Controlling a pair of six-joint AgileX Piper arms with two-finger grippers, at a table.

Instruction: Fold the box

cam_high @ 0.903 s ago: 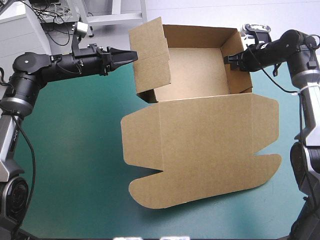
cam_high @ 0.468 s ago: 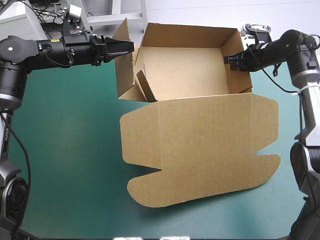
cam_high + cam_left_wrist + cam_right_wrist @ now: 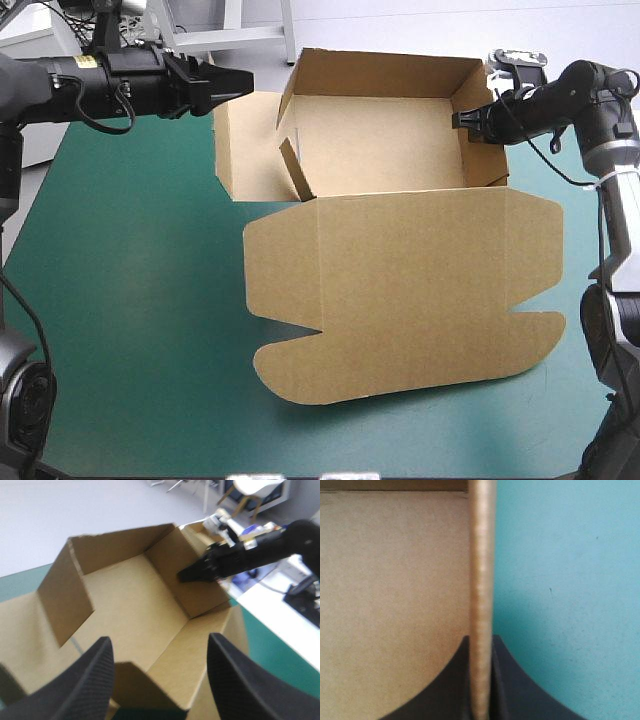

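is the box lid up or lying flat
Lying flat. The lid is spread on the teal-green cover, on the near side of the tray, whose back and right walls stand upright.

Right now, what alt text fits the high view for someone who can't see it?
A half-folded brown box sits on a teal-green table, far and right walls raised, left wall splayed outward, lid flat toward the near edge. The right gripper pinches the right wall; the left gripper hangs beside the left wall.
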